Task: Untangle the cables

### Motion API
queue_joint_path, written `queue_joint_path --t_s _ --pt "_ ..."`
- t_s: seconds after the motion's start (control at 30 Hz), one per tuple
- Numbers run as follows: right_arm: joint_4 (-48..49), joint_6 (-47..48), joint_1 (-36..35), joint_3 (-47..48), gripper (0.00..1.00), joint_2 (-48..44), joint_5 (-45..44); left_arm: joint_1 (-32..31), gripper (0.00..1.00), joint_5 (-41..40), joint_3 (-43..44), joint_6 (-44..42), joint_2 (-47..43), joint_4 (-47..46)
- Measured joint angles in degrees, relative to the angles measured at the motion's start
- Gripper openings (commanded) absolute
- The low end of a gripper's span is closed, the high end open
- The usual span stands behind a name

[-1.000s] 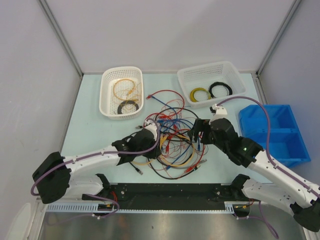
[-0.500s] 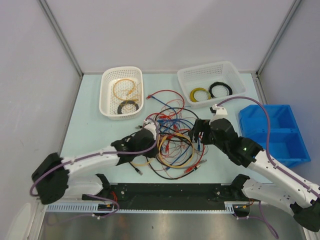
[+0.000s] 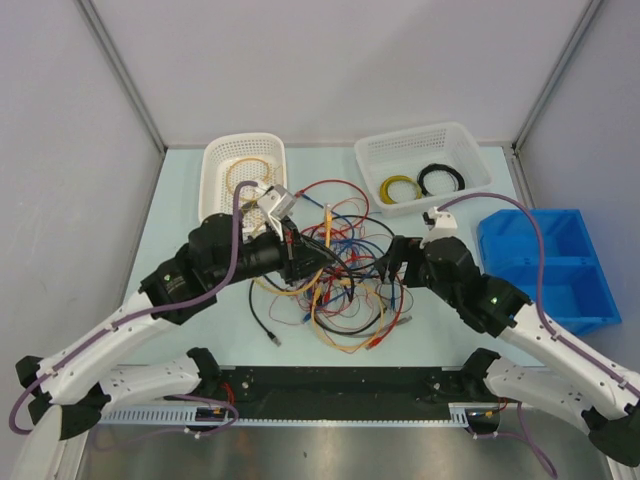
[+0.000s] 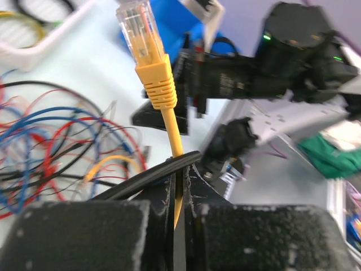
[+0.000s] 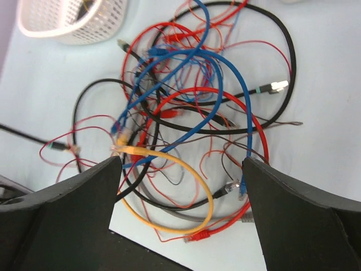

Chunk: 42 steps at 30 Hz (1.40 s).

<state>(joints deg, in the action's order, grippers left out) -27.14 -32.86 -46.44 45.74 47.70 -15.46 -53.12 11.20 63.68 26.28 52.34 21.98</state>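
1. The left arm has lifted off the table and moved slightly forward. The left gripper (image 3: pixel 300 255) now stands raised at the left edge of the cables (image 3: pixel 340 285). The heap has been dragged into a wider, looser spread in the middle of the table (image 3: pixel 180 210), in front of the two white baskets (image 3: pixel 212 195).
2. This looks like a pull that lifts a yellow and a black cable together. The rest is still knotted, so the task is at an early stage.
3. The right gripper (image 5: pixel 180 164) has barely moved. It hovers over the right side of the heap with its jaws wide apart and holds nothing.
4. The left gripper is clamped hard on a yellow cable (image 4: pixel 174 132). A black cable (image 4: pixel 148 175) lies across the same gap, and I cannot tell whether it is pinched too.
5. The cables are thin red, blue, black and yellow loops crossing over each other many times. Several small end pieces stick out round the edge.
6. The yellow cable's clear plug (image 4: pixel 137 25) stands free just past the fingers.
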Motion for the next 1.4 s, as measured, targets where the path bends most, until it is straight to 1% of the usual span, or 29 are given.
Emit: queue_joint_path --t_s 0.07,0.17,0.23,0.37,0.53,0.7,0.73,0.8,0.83,0.87,0.9,0.93,0.97,1.07,1.17,1.23,1.4 --pt "0.7 -0.2 0.0 -0.1 0.95 -1.9 0.5 0.0 0.04 4.3 1.6 0.1 0.8 -0.3" --pt "2.7 -0.2 0.0 -0.1 0.95 -5.4 2.6 0.0 0.03 7.6 1.8 0.1 1.9 -0.9" --pt "5.5 -0.5 0.0 -0.1 0.95 -8.6 5.2 0.0 0.01 8.8 1.8 0.1 3.0 -0.9" --pt "11.5 -0.8 0.0 -0.1 0.95 -12.0 12.0 0.0 0.0 8.9 1.4 0.1 5.0 -0.9" --pt "16.7 -0.4 -0.1 -0.1 0.9 -10.9 22.4 0.0 0.0 7.7 0.9 0.0 6.2 -0.8" --pt "17.4 1.1 -2.5 -0.1 0.84 -6.7 29.5 0.0 0.0 6.4 1.0 -0.8 7.0 -0.8" --pt "17.4 1.6 -3.2 -0.1 0.75 -5.7 30.3 0.0 0.0 6.2 1.0 -0.9 7.1 -0.8" --pt "17.4 2.5 -4.3 -0.1 0.53 -4.1 31.5 0.0 0.0 5.8 1.0 -0.9 7.3 -0.8" --pt "17.4 3.0 -4.9 -0.1 0.29 -3.4 31.6 0.0 0.0 5.7 1.0 -0.9 7.4 -0.7" --pt "17.4 3.4 -5.2 -0.1 0.18 -2.8 31.7 0.0 0.0 5.5 1.0 -1.0 7.5 -0.6" --pt "17.3 3.9 -5.5 -0.1 0.03 -2.4 31.3 0.0 0.01 5.4 1.0 -1.0 7.5 -0.5" --pt "17.1 4.0 -5.6 -0.1 0.0 -2.3 30.7 0.0 0.01 5.0 1.0 -1.2 7.6 -0.4" --pt "17.0 4.1 -5.7 -0.1 0.0 -2.4 29.6 0.0 0.02 4.2 0.9 -1.4 7.7 0.0" --pt "16.4 4.7 -5.4 -0.1 0.0 -4.8 25.1 0.0 0.0 2.4 0.6 -1.5 8.4 0.8" --pt "13.6 5.1 -3.6 1.1 0.0 -8.0 19.8 0.0 0.0 0.5 -1.4 -1.4 9.7 0.9" --pt "11.7 5.5 -1.2 4.5 0.0 -8.8 15.5 0.0 0.0 0.3 -4.0 -1.2 11.0 0.9" --pt "9.9 5.8 4.2 11.9 0.0 -8.6 8.1 0.0 0.0 0.1 -11.7 0.6 13.9 0.7"
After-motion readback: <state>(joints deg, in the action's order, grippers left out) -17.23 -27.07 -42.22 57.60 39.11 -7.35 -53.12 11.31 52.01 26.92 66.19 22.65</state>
